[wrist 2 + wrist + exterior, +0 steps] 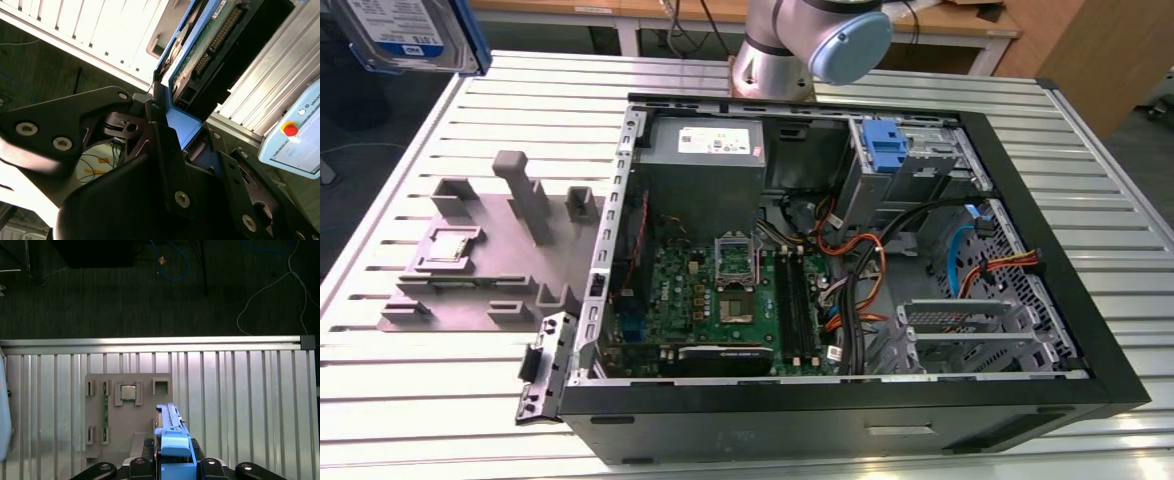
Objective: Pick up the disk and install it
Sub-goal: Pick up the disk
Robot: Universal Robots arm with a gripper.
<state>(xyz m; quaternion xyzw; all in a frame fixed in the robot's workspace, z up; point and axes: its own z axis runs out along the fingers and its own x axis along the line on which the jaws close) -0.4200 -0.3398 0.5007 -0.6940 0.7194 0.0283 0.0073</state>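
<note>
The tool (172,462) is clamped on the disk (167,422), its fingers (165,150) pressed against the blue carrier's sides. In the exterior view the disk hangs high above the tabletop (400,400) at the far corner on the exterior view's left, and in the first wrist view it sits over the edge of the grey fixture (100,405) that carries a chip (128,392). The open computer case (854,250) lies well apart, toward the exterior view's right, with the arm base (781,60) just beyond it.

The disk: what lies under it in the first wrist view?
Under the disk, shut in the gripper, lie the grey holder plate and slatted table; the disk hides part of that plate.
</note>
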